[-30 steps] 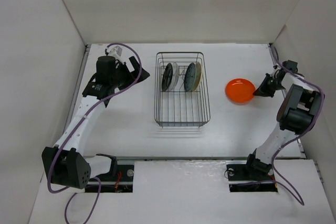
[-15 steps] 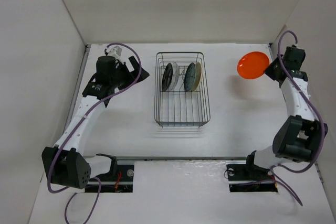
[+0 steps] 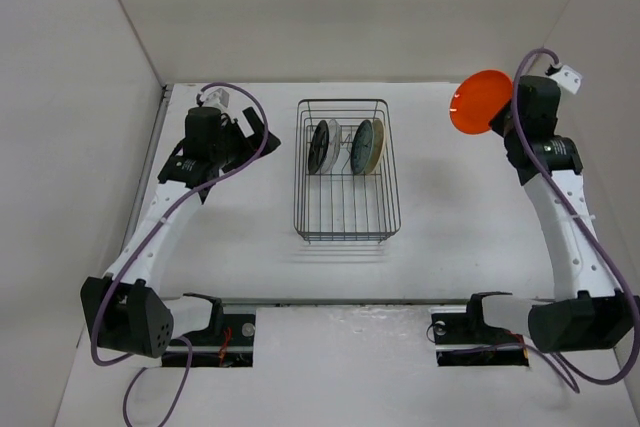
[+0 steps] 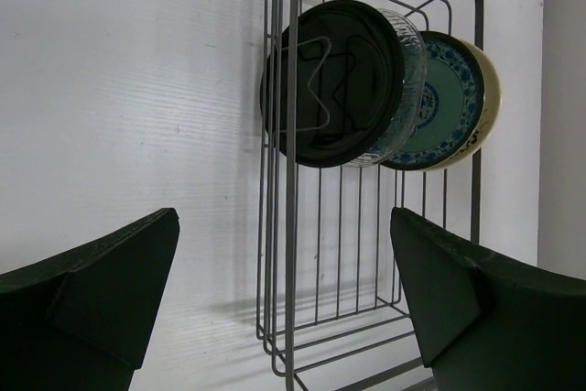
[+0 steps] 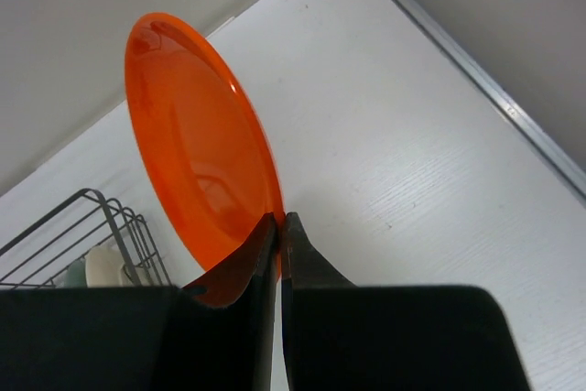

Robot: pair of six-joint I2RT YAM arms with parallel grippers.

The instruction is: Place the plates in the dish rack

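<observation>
The black wire dish rack (image 3: 346, 217) stands mid-table. In its far half stand the black plate (image 3: 319, 147), the clear glass plate (image 3: 331, 143), the teal patterned plate (image 3: 363, 146) and the cream plate (image 3: 377, 143). They also show in the left wrist view: black (image 4: 330, 80), glass (image 4: 410, 70), teal (image 4: 444, 103), cream (image 4: 490, 103). My right gripper (image 3: 497, 117) is shut on the rim of the bright orange plate (image 3: 479, 101), held on edge in the air at the far right; it shows left of centre in the right wrist view (image 5: 197, 144). My left gripper (image 3: 262, 132) is open and empty, left of the rack.
White walls close the table on the left, back and right. The rack's near half (image 3: 348, 202) holds no plates. A metal strip (image 5: 476, 80) runs along the table's right edge.
My right arm has lifted the orange plate off the table, tilted it on edge and carried it up and toward the back right. The left arm has stayed put.
</observation>
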